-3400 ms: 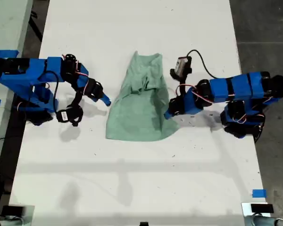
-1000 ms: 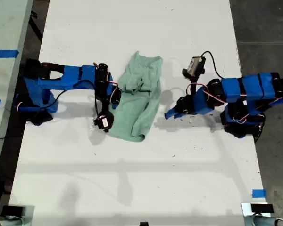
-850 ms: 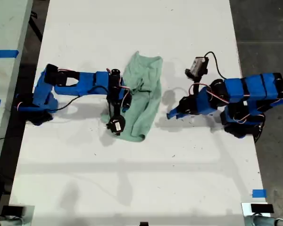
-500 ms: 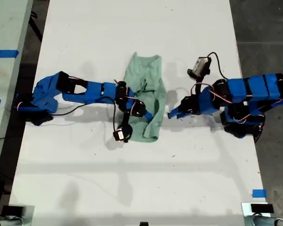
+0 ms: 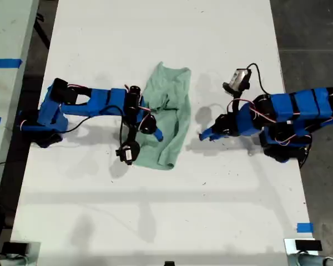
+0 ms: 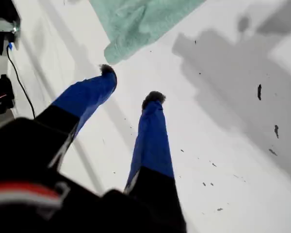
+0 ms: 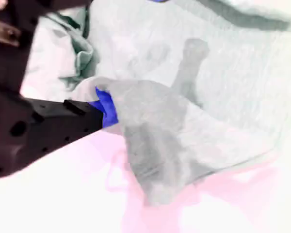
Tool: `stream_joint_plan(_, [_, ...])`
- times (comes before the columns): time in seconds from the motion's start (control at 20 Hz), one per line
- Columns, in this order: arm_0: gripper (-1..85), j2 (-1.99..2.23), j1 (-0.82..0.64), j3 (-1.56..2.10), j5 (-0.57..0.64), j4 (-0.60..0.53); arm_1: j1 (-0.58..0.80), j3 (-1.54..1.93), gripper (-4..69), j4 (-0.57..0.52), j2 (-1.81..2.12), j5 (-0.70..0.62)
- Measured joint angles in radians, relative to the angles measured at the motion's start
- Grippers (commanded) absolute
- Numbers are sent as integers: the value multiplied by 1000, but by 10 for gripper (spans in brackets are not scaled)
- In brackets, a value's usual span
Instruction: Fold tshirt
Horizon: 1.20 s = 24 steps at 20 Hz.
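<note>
- the tshirt point(image 5: 169, 119), seen in the exterior view, lies on the white table point(image 5: 155, 210) near its middle, folded lengthwise into a narrow crumpled strip, between the two blue arms.
- in the same view my second gripper point(image 5: 157, 134) reaches in from the exterior view's left and sits over the lower part of the cloth; my first gripper point(image 5: 202, 134) is at the exterior view's right, over bare table, apart from the cloth's edge.
- the first wrist view shows my first gripper point(image 6: 131, 87) with its two blue fingers point(image 6: 150, 141) spread and nothing between them; a corner of the tshirt point(image 6: 140, 22) lies just beyond the tips, not touching.
- the second wrist view is washed out and blurred: a blue fingertip point(image 7: 106, 108) of my second gripper lies against a raised fold of the tshirt point(image 7: 155, 121). i cannot tell whether it is pinching the cloth or spread.
</note>
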Motion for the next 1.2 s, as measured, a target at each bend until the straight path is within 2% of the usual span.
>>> stream_joint_plan(0.2, [283, 184, 0, 97, -5, 117, -9, 72, 131, 66, 173, 28])
stream_joint_plan(0.45, [286, 393, 32, 324, -67, 120, -11, 115, 135, 178, 354, 44])
stream_joint_plan(0.5, [282, 443, 46, 399, -91, 98, -11, 115, 135, 187, 362, 44])
stream_joint_plan(0.6, [268, 584, 61, 614, -117, -26, -11, 115, 136, 189, 368, 44])
stream_joint_plan(0.7, [273, 718, 74, 847, -120, -213, -11, 115, 137, 190, 368, 44])
stream_joint_plan(0.75, [280, 735, 81, 922, -120, -272, -11, 115, 137, 190, 368, 44])
stream_joint_plan(1.0, [277, 670, 97, 1032, -100, -422, -11, 115, 138, 187, 365, 44])
stream_joint_plan(1.05, [272, 670, 97, 1025, -97, -397, -14, 115, 138, 187, 365, 44])
stream_joint_plan(1.2, [260, 792, 97, 897, -64, -224, -26, 124, 137, 187, 364, 44])
